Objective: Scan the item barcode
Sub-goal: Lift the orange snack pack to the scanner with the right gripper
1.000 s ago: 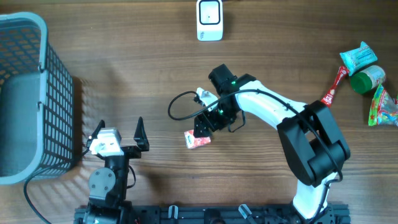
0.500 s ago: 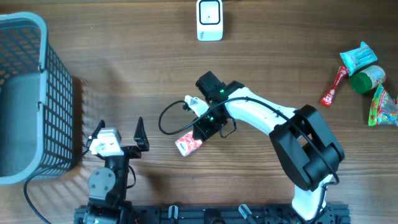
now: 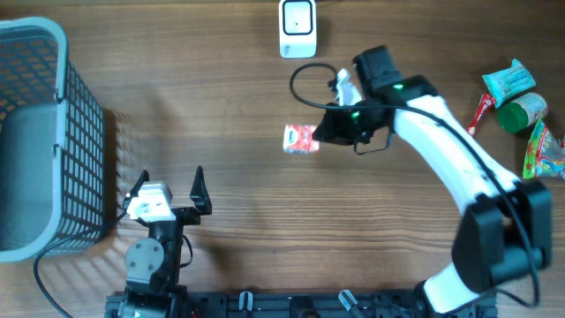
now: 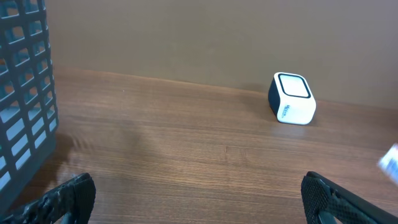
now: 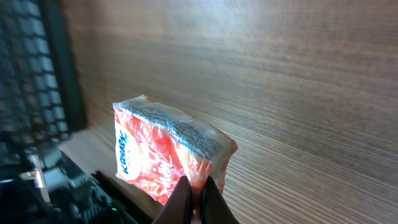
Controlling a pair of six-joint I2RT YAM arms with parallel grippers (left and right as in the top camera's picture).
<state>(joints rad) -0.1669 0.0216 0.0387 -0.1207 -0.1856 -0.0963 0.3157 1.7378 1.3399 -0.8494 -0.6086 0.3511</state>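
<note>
The right gripper (image 5: 198,194), shut on only the crimped end seam, hangs the soft, light tissue pack (image 5: 165,149) above the table (image 3: 177,106), short of the scanner (image 3: 297,28); its film may slip, so the body seems a safer hold.

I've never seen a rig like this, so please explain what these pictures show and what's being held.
Two robot arms sit at a wooden table. One picture looks down from above; the other two come from cameras on the wrists. The right gripper is shut on a red and white packet, pinching its edge. The left gripper is open and empty. Also on the table: a small white scanner, a grey basket and some snacks.
</note>
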